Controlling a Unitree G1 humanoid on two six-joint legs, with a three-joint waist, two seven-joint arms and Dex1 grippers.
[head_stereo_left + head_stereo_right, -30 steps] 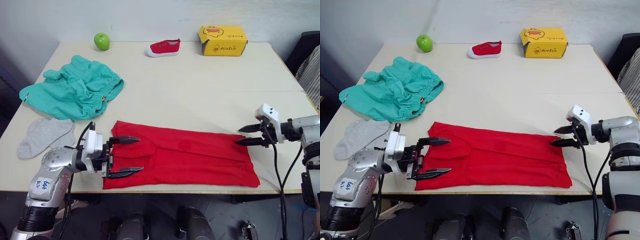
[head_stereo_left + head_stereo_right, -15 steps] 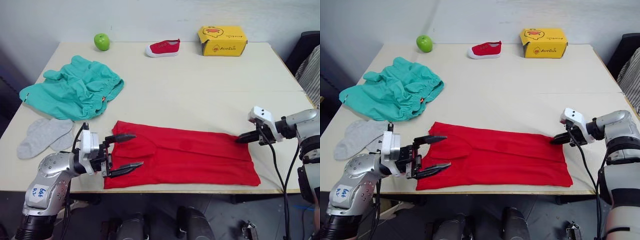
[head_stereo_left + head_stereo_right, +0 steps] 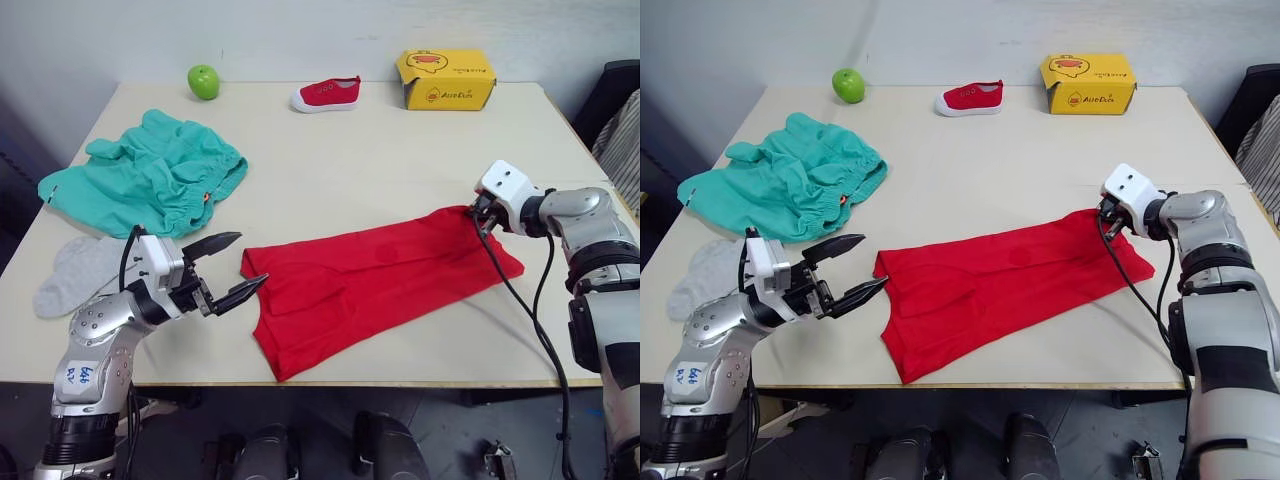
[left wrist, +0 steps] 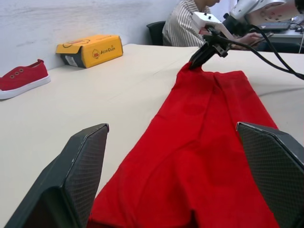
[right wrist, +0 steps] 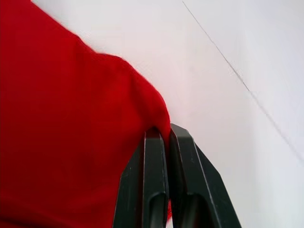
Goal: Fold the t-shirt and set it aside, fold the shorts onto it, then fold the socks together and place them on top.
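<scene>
One t-shirt lies diagonally, near-left to far-right.

Head pair: high at the near edge of the bench, looking forward and down; both eyes cover the whole top, the right eye set slightly to one side.
Left wrist: low over the bench, looking along its own fingers across the t-shirt to the right gripper.
Right wrist: very near, fingers on red cloth.
Shared: the t-shirt.
</scene>
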